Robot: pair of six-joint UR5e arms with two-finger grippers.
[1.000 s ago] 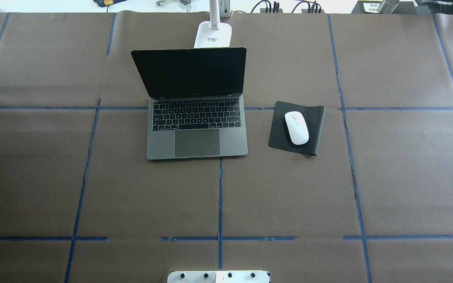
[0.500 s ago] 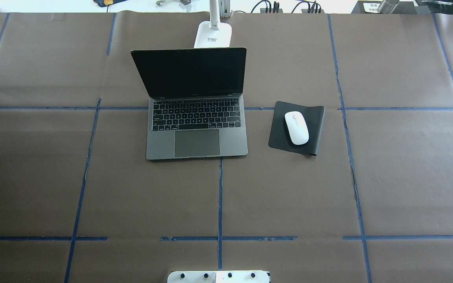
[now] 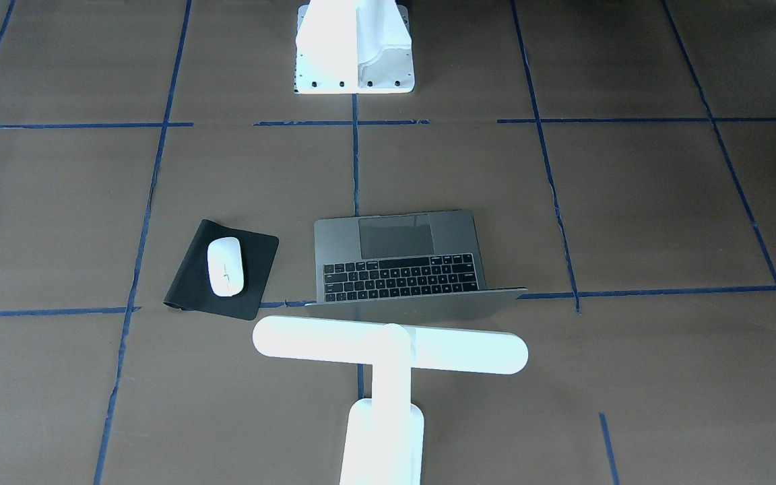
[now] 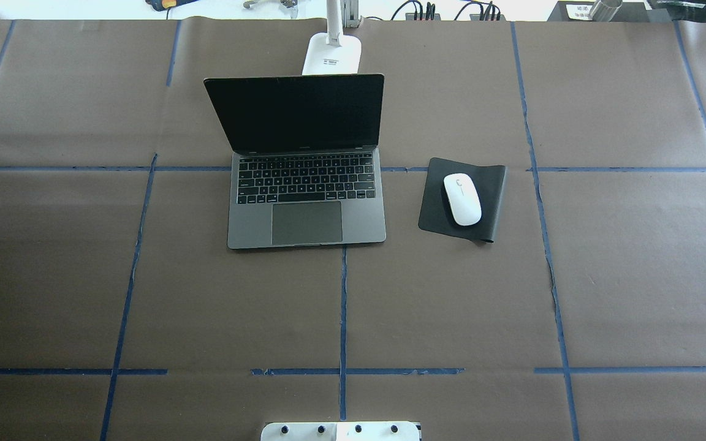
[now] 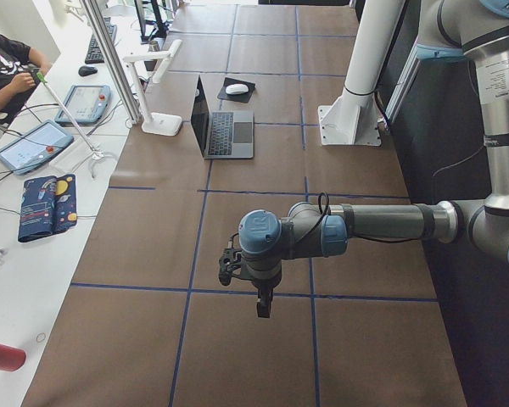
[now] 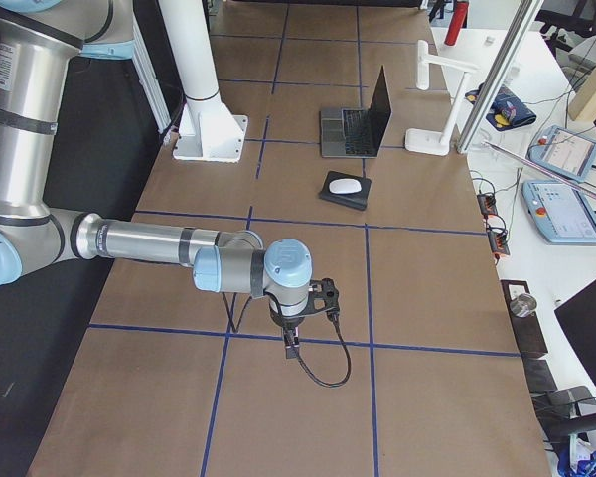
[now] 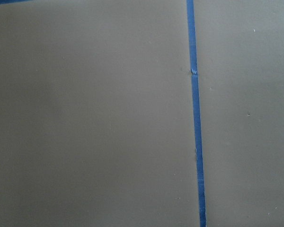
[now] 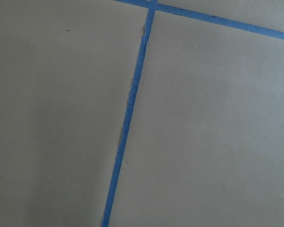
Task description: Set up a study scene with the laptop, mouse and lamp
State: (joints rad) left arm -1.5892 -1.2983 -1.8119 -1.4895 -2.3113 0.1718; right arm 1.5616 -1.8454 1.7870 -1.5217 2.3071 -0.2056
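brown paper covers the tabletop (image 4: 144, 294), ruled into squares by blue tape (image 4: 342, 306). left pincer (image 5: 263, 307) hangs low over bare paper at the robot's left end, well apart from everything else. it shows only in the side view, so i cannot tell whether its fingers are apart or together; its wrist camera sees just paper and two tape lines. moving right, the laptop (image 4: 307, 202) sits open near the middle of the tabletop, keys and trackpad toward the robot, dark screen tilted back. the lamp (image 3: 388, 347) stands just behind the screen on the far side, base on the paper, its long bar running parallel to the lid. a white mount (image 4: 341, 431) is bolted at the robot's edge, roughly in line with the laptop. further right a black mat (image 4: 491, 202) lies near the laptop but apart from it, one near corner slightly curled. the mouse (image 4: 462, 199) rests on the mat, long axis pointing toward the robot. right pincer (image 6: 290, 348) hangs low by a tape line at the robot's right end, well apart from the mat, a black cable (image 6: 323, 378) looping beside it. whether it is apart or together i cannot tell.
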